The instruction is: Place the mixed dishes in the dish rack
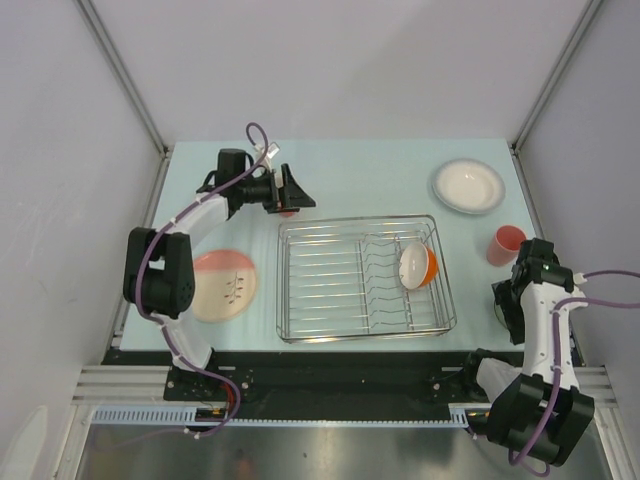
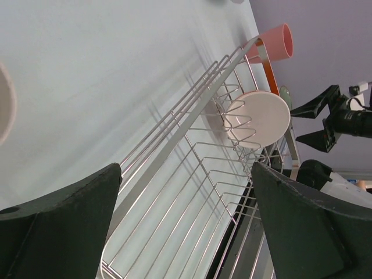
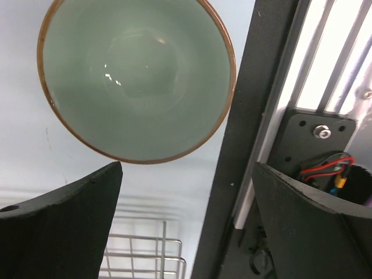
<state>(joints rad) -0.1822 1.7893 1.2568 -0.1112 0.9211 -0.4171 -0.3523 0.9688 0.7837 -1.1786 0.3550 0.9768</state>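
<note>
One dish racked: orange-and-white bowl (image 1: 417,265), among the dish rack (image 1: 320,290) dividers, right end. Leaves outside: pink plate (image 1: 225,285) left of rack, white plate (image 1: 467,185) beyond its far right corner, pink tumbler (image 1: 505,245) and pale green bowl (image 3: 136,75) to its right. Both spread wide and empty: left gripper (image 2: 186,174) beyond rack, right gripper (image 3: 186,168) over green bowl.

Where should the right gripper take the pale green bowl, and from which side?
Probably its rim, from above. The pale green bowl sits upright, mouth open to the right gripper, and looks too wide to span; pinch the wall at the nearest edge, one finger inside, one outside.
</note>
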